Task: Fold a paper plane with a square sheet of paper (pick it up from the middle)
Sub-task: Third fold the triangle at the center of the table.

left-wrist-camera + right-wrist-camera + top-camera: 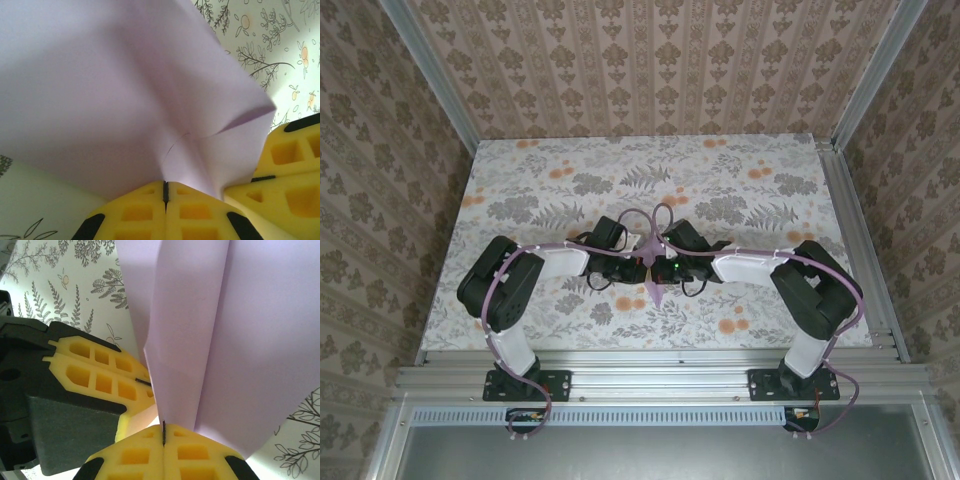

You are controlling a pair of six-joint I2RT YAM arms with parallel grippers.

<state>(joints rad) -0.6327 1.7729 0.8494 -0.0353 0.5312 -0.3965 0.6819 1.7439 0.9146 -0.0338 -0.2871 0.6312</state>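
Note:
The lavender sheet of paper (658, 291) is folded and held above the floral tablecloth between both wrists, with a pointed tip towards the near edge. I cannot tell whether this shape is the paper plane. My left gripper (165, 187) is shut, and the paper (115, 90) rises out of its closed yellow fingers. The paper (215, 335) shows layered flaps with straight creases above my right gripper (163, 429), which is shut on its lower edge. From above, the left gripper (638, 266) and right gripper (669, 266) meet at the table's middle, almost touching.
The floral tablecloth (570, 180) covers the table inside patterned walls. An aluminium rail (660, 362) runs along the near edge. Purple cables (650, 218) loop just behind the wrists. The right gripper's yellow fingers (292, 165) crowd the left wrist view.

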